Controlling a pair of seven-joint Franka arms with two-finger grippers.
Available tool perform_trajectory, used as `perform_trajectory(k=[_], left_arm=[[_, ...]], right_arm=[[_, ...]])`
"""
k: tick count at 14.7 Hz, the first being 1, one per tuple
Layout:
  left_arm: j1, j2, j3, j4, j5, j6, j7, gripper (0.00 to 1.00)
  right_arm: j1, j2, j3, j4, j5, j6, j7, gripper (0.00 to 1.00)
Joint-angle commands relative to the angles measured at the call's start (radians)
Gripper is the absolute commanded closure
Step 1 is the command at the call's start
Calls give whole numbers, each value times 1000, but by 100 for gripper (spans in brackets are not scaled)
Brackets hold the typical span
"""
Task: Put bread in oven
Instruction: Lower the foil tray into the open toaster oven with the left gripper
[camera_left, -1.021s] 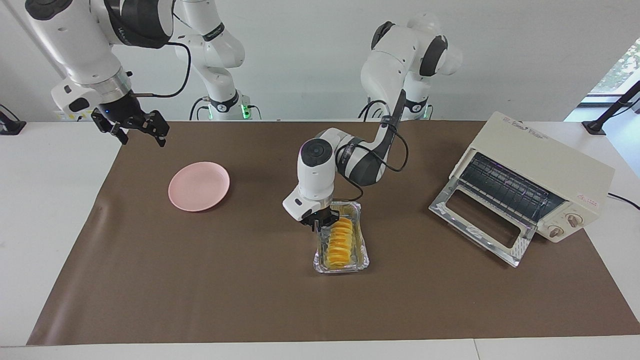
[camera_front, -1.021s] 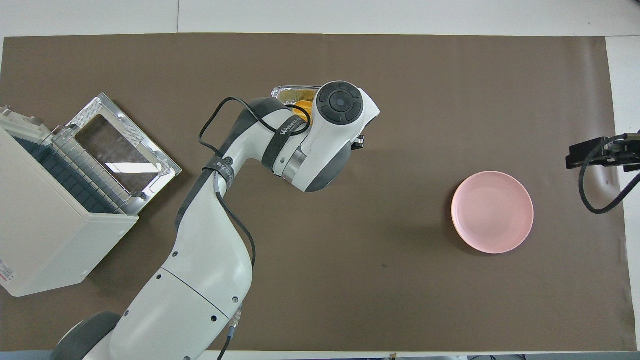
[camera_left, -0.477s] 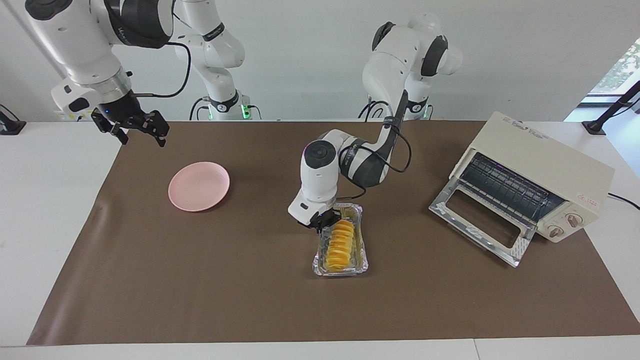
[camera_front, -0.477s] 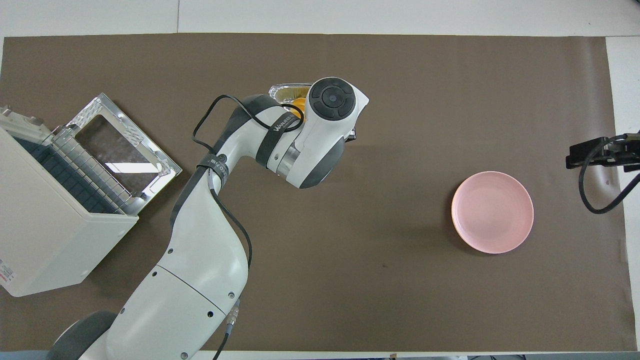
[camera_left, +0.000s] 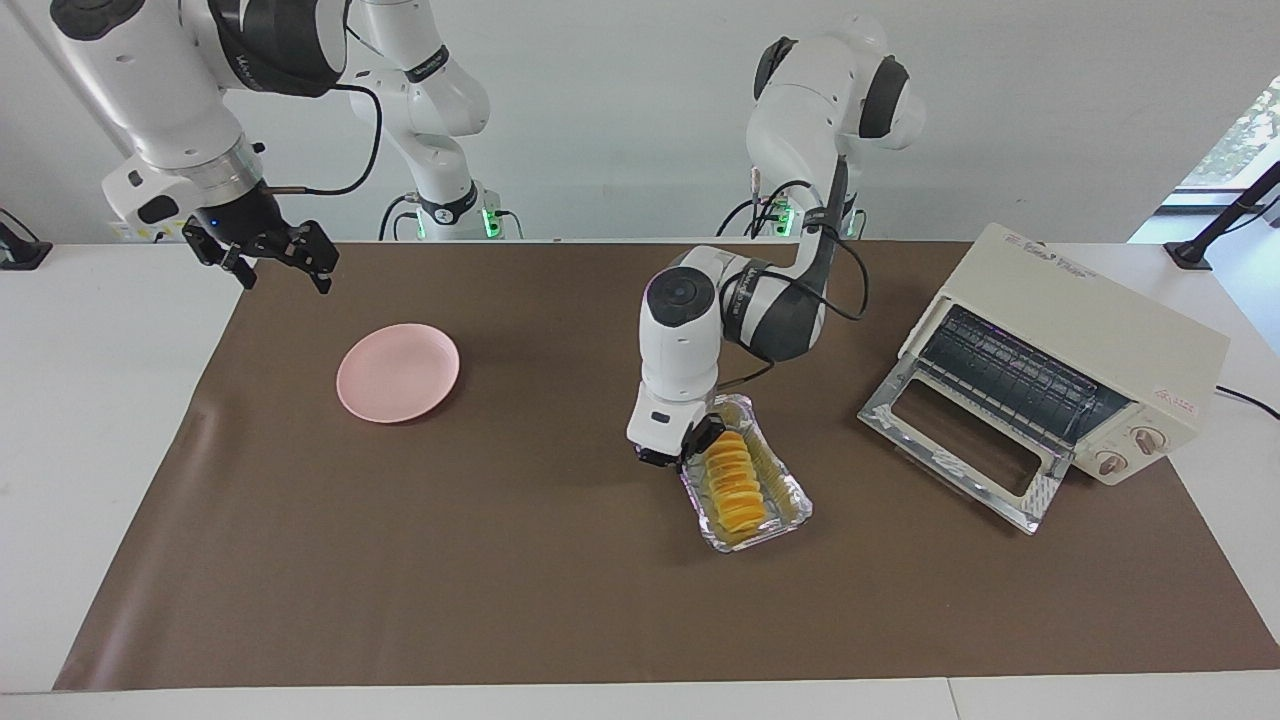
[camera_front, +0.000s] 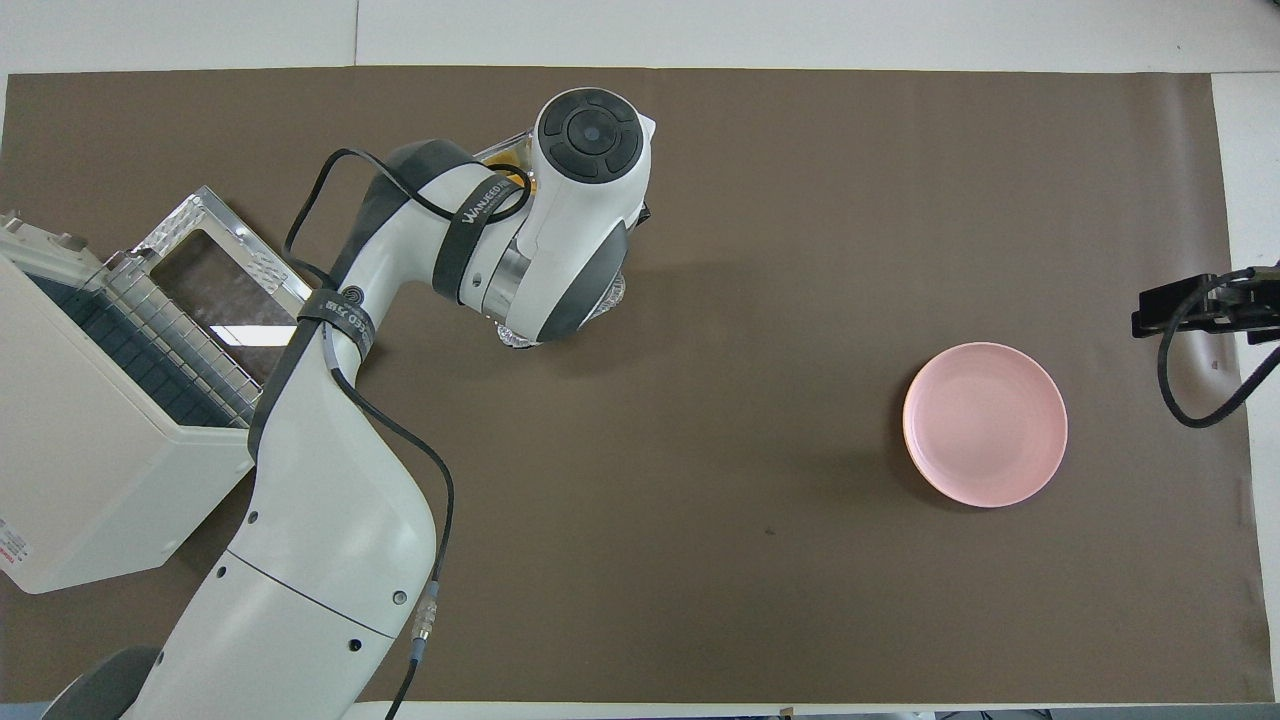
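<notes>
The bread (camera_left: 733, 485), a row of yellow-orange slices, lies in a crinkled foil tray (camera_left: 795, 502) held above the brown mat, beside the oven's open door. My left gripper (camera_left: 690, 448) is shut on the tray's rim at the end nearer the robots. In the overhead view the left wrist covers the gripper; only a sliver of the bread (camera_front: 512, 160) and a foil edge (camera_front: 512, 340) show. The cream oven (camera_left: 1090, 330) stands at the left arm's end, its glass door (camera_left: 960, 450) dropped open and the rack showing. My right gripper (camera_left: 265, 255) waits open in the air.
A pink plate (camera_left: 398, 372) lies on the mat toward the right arm's end, also seen from overhead (camera_front: 985, 424). The right gripper (camera_front: 1200, 305) hangs over the mat's edge beside it. The oven (camera_front: 90, 480) and its door (camera_front: 240, 290) fill the left arm's end.
My left gripper has moved toward the oven with the foil tray and bread. The tray has turned so that it is at an angle. The right arm has not moved.
</notes>
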Motion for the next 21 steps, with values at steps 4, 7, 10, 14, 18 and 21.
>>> perform_trajectory(k=[4,7,10,14,18,21], left_arm=[[18,-18,135,10,-67,-143,-75,100],[48,-38,195,10,-156,-173,-75,100],[65,-60,282,10,-215,-256,-70,100],[130,-80,296,7,-213,-295,-67,100],[181,-100,296,-1,-209,-287,-55,100],[207,-104,301,-16,-206,-284,-18,100]], right_arm=[[-13,-5,13,-2,-10,-8,8,0],[-13,-5,13,-2,-10,-8,8,0],[-13,-5,13,-2,-10,-8,8,0],[-13,-5,13,-2,-10,-8,8,0],[-13,-5,13,-2,-10,-8,8,0],[-13,-5,13,-2,-10,-8,8,0]])
